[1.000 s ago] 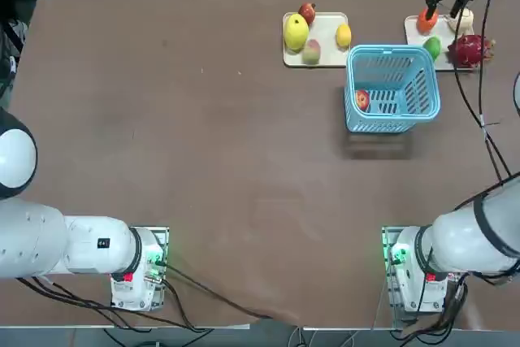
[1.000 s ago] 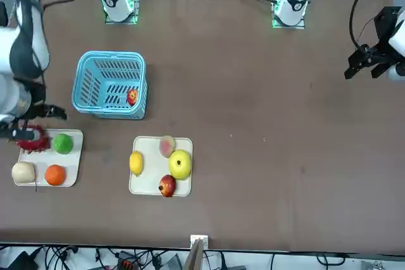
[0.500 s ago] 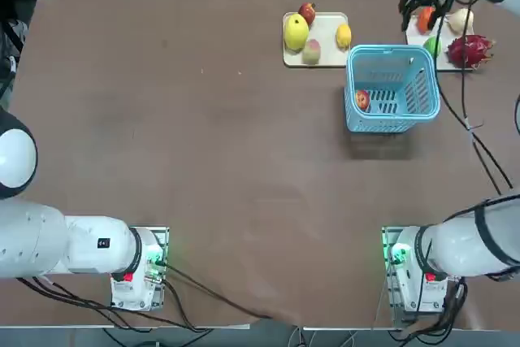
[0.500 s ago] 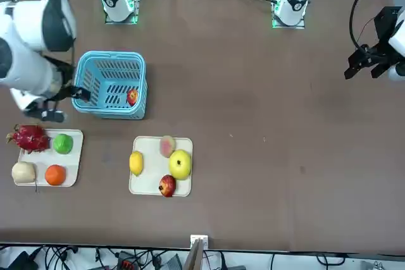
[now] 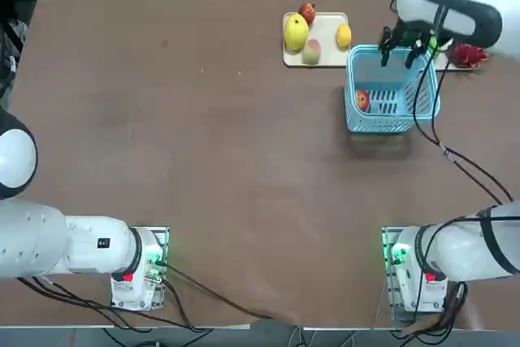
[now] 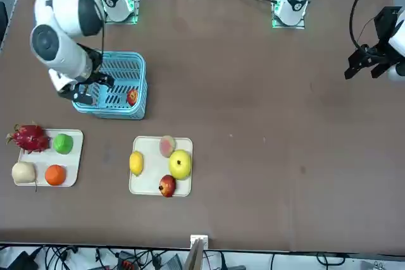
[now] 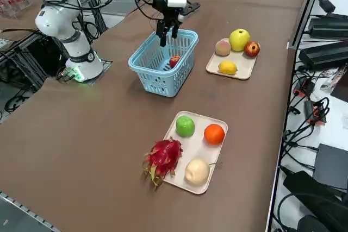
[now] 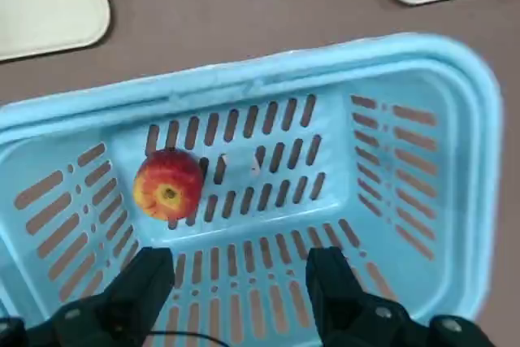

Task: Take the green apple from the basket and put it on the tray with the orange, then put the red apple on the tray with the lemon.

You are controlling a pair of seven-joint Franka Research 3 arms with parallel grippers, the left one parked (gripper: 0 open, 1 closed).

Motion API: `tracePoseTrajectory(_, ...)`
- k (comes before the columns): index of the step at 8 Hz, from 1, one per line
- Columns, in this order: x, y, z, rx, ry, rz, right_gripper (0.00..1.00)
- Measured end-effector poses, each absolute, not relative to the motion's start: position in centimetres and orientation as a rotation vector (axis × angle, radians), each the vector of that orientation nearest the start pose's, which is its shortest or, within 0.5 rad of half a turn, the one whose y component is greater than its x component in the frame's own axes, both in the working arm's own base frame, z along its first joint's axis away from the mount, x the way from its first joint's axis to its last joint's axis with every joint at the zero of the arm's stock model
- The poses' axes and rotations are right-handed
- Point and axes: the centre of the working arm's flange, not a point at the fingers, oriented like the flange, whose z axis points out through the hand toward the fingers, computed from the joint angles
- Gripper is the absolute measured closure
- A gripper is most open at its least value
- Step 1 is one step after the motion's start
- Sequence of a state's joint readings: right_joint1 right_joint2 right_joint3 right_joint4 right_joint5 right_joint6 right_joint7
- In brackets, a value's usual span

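Note:
The green apple (image 7: 185,126) lies on the white tray (image 7: 202,148) beside the orange (image 7: 214,133). Inside the light blue basket (image 7: 154,71) the red apple (image 7: 174,61) rests on the floor by one end wall; the wrist view shows this red apple (image 8: 168,184) between the slots. My right gripper (image 7: 167,32) hangs open just above the basket's rim, empty, its fingertips (image 8: 145,279) spread over the basket (image 8: 325,58) and apart from the apple. The lemon (image 7: 228,67) sits on the other tray (image 7: 243,64). From the front, the gripper (image 6: 85,88) is over the basket's end nearest the orange's tray.
A magenta dragon fruit (image 7: 163,156) and a pale beige fruit (image 7: 197,171) share the orange's tray. A large yellow-green fruit (image 7: 239,39), a dark red fruit (image 7: 252,49) and a pinkish fruit (image 7: 222,47) lie with the lemon. From the front, the basket stands behind the two trays.
My right arm swung from above the orange's tray over to the basket, gripper open throughout. The green apple stayed on the tray; the red apple has not moved.

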State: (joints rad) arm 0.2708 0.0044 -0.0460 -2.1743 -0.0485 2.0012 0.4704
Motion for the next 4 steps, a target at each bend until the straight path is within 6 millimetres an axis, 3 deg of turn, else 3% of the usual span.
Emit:
tracePoseTrajectory(2, 48.3, 13.5, 34.3, -3.188, 0.391, 0.122, 0.00)
tracePoseTrajectory(4, 47.4, 13.7, 32.0, -3.166, 0.387, 0.042, 0.00)
